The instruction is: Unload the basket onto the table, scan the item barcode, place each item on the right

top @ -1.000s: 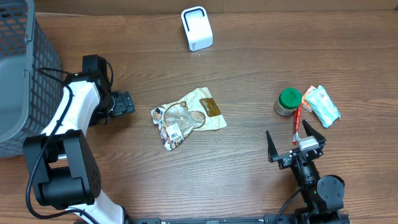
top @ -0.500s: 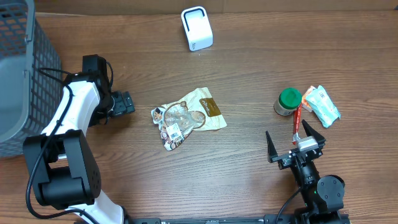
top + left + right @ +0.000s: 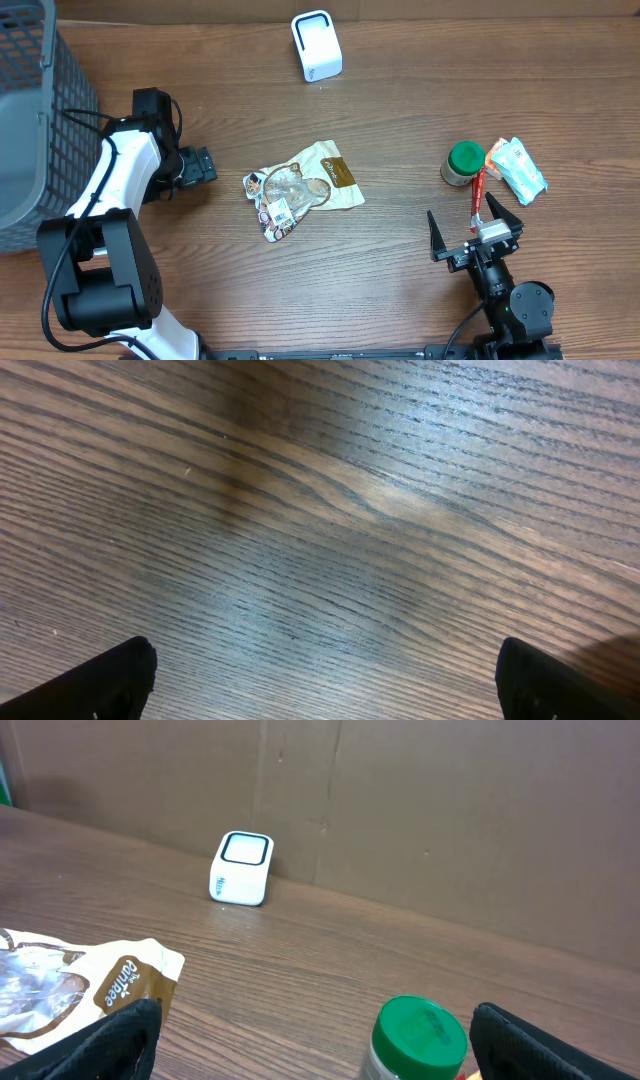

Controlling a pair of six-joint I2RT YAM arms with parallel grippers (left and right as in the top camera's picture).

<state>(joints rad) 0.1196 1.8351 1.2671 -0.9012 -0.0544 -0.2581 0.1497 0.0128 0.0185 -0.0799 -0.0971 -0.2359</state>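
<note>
A tan and brown snack pouch [image 3: 303, 187] lies flat mid-table, with a white barcode label [image 3: 281, 216] at its lower left corner. The white cube scanner [image 3: 316, 46] stands at the far edge; the right wrist view shows the scanner [image 3: 242, 868] against the cardboard wall. My left gripper [image 3: 200, 166] sits left of the pouch, apart from it. In its wrist view the left gripper [image 3: 325, 685] is open over bare wood. My right gripper [image 3: 472, 226] is open near the front edge. The right gripper [image 3: 325, 1040] faces the green-lidded jar.
A green-lidded jar [image 3: 464, 163] stands just beyond the right gripper, and the wrist view shows the jar [image 3: 420, 1038] between the fingers' line of sight. A red stick packet [image 3: 479, 195] and a teal packet [image 3: 518, 168] lie beside it. A grey wire basket [image 3: 70, 110] fills the far left.
</note>
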